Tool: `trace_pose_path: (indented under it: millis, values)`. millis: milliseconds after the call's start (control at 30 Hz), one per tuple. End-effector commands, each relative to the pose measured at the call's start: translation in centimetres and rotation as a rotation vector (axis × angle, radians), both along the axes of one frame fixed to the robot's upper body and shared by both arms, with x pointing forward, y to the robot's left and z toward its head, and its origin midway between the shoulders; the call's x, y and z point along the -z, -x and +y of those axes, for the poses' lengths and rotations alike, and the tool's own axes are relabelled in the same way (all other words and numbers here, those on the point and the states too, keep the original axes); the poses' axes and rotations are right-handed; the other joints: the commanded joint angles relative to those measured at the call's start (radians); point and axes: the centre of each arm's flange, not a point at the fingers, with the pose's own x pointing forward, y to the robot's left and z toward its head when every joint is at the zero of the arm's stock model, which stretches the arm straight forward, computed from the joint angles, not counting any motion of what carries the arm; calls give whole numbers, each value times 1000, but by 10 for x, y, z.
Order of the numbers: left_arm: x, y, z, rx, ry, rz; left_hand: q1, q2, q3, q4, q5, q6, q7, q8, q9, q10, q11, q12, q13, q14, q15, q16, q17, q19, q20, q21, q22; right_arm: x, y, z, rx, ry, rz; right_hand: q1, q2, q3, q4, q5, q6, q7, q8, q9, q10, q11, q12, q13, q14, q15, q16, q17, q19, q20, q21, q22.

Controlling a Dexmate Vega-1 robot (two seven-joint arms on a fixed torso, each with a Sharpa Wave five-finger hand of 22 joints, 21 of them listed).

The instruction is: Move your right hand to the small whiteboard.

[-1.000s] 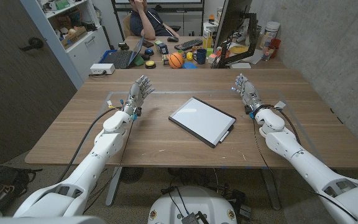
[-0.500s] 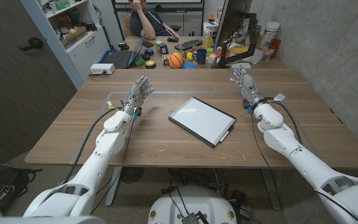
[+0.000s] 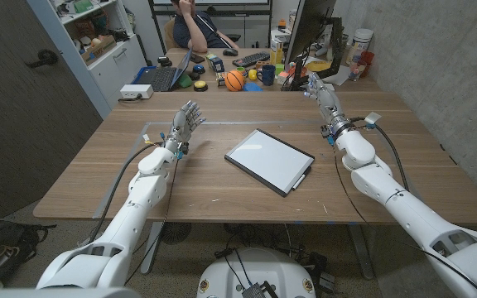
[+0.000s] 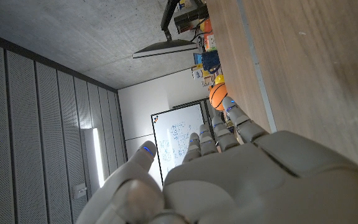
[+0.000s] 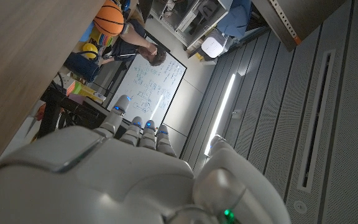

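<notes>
I held the right hand, fingers spread and empty, well apart from the small whiteboard; the approach was not yet done

A wooden surface stands between a dark panelled wall and a grey concrete wall. Behind it, a cluttered desk carries a laptop, a monitor and an orange ball. A white shelf unit stands beside the dark wall.

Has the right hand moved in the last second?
Yes. The right hand has risen toward the table's far edge, not toward the small whiteboard.
</notes>
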Motion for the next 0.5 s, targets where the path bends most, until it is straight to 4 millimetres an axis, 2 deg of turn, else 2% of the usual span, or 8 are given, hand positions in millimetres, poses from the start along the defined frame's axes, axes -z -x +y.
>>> trace_pose_path:
  millis: [33,267,500]
  values:
    - [0,-1,2,-5,14,3,1,11,0,0,5,-9,-4,6,5,2,-7,6,4,9,-5,2,5,10,5,-5,3,-16,16,13,103,150,-135,0,-17,-9,-4,-1,-3,-14,4,4,-2,-6,0,3,-9,0,-6,4,-19,23,-8,3]
    - [0,0,2,-8,12,2,1,11,-1,0,5,-9,-4,6,5,0,-8,6,4,9,-5,2,5,10,5,-8,3,-18,20,20,133,218,-165,-2,-31,-20,-7,-1,-6,-32,4,4,-6,-6,-4,3,-12,-1,-12,3,-23,31,-19,3]
    - [0,1,1,-10,13,2,1,11,-2,0,5,-10,-4,6,5,0,-7,6,4,10,-5,2,5,11,6,-10,3,-21,26,28,157,282,-193,0,-40,-28,-13,2,-12,-38,3,4,-14,-13,-8,3,-22,2,-23,2,-39,62,-37,3]
